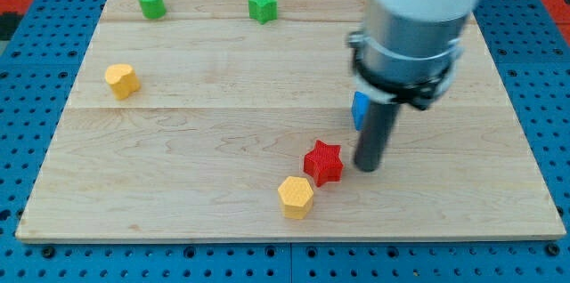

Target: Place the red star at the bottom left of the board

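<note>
The red star [323,162] lies on the wooden board [178,141], right of the middle and toward the view's bottom. My tip [367,168] stands just to the right of the star, a small gap away. A yellow hexagon block [296,197] sits right below and left of the star, nearly touching it. A blue block [360,109] is partly hidden behind the rod, above the star's right.
Another yellow block [122,80] lies at the view's left. A green block [151,3] and a green star [263,5] lie near the board's top edge. A blue pegboard surface [36,16] surrounds the board.
</note>
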Tool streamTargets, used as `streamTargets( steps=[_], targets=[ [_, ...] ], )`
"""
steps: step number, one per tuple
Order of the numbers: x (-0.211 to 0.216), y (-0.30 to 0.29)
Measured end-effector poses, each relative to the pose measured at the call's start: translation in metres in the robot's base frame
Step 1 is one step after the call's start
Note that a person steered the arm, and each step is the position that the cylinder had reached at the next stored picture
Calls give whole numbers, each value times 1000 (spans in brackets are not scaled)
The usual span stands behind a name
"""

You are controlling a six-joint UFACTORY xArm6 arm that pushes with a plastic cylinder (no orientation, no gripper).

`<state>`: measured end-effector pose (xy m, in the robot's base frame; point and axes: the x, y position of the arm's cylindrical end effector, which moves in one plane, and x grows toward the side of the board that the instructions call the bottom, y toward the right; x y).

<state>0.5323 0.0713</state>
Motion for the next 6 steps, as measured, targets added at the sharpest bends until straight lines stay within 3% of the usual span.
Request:
streamTargets(
  steps=[2, 3, 4, 5, 6],
  targets=[
    [-4, -157],
    [-19, -207],
    [-42, -231],
    [-13, -268],
    [-8, -258]
  ],
)
